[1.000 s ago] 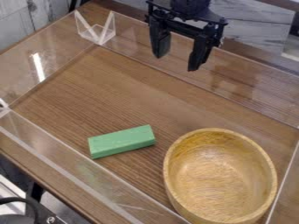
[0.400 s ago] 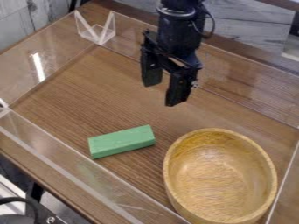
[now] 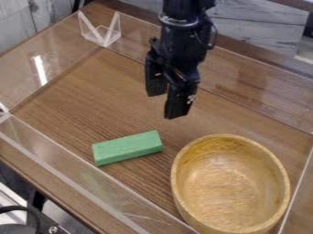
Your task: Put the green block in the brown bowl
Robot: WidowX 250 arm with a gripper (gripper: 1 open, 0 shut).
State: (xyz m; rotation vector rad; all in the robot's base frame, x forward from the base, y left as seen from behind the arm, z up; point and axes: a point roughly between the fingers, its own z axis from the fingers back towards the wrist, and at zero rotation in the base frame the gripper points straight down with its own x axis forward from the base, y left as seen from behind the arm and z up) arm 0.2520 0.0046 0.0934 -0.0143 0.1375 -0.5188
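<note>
You have the gripper (image 3: 167, 95) hanging over the middle of the wooden table (image 3: 86, 101), pointing down, its two dark fingers (image 3: 178, 101) apart with nothing between them. It is above the surface, not touching anything.

Clear plastic walls (image 3: 73, 174) run around the work area. The near-left wall runs diagonally across the lower left of the view, just beyond the block's left end. The left wall climbs toward the far corner, where a small clear plastic stand (image 3: 99, 29) sits. On the far right another clear panel rises behind the arm.

The green block (image 3: 127, 146) lies flat on the wood, below and left of the gripper in the view, well apart from it. Its long axis runs from lower left to upper right, tilted slightly, so its right end points toward the brown bowl (image 3: 230, 186). A strip of bare wood separates block and bowl; they are near but do not touch.

The bowl sits upright in the lower right, empty, its right rim close to the frame's edge and its near rim close to the bottom edge.

The widest open wood lies between the block and the far wall, under and left of the gripper.
</note>
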